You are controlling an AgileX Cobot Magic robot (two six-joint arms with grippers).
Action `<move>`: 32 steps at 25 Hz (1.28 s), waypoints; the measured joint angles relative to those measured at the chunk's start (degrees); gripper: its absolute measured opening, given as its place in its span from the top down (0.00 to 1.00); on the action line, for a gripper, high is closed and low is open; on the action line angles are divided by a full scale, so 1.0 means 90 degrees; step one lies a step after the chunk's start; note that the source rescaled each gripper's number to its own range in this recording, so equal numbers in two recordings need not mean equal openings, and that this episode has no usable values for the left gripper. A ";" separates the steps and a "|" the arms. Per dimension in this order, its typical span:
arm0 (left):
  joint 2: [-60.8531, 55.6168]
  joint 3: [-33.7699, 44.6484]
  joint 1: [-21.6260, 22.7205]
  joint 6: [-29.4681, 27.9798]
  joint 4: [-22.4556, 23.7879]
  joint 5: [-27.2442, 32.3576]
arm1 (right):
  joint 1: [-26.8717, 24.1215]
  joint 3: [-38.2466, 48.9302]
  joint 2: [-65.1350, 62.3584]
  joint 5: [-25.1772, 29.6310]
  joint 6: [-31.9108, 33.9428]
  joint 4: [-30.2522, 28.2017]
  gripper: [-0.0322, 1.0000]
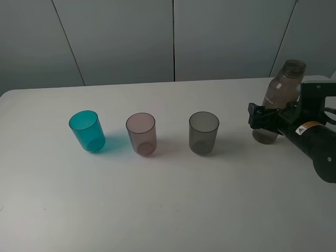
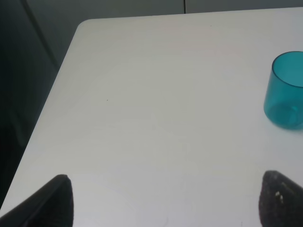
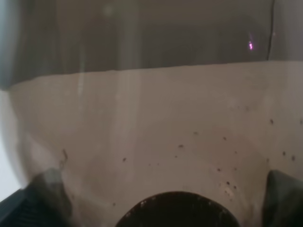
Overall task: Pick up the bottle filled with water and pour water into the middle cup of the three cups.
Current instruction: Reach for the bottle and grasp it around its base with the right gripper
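On the table [image 1: 157, 210], a row runs left to right: left cup [image 1: 86, 131], middle cup [image 1: 141, 134], right cup [image 1: 203, 133], each set apart from its neighbour. Right of that row, a touch further back, the bottle [image 1: 281, 86] stands upright. The right gripper [image 1: 265, 116] is over by the right edge, one finger either side of the bottle's lower half.

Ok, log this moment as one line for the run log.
stage: pre-grasp | right gripper: open, straddling bottle | bottle: upright on table | left gripper: open, near teal cup | middle cup: upright, pour not begun
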 joint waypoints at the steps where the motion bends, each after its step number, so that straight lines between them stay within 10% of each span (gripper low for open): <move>1: 0.0000 0.0000 0.0000 0.0000 0.0000 0.0000 | 0.0000 0.0000 0.0000 0.0000 0.0000 0.0011 0.00; 32: 0.0000 0.0000 0.0000 0.0000 0.0000 0.0000 | 0.0000 -0.0305 0.0264 -0.0014 -0.0025 0.0148 0.00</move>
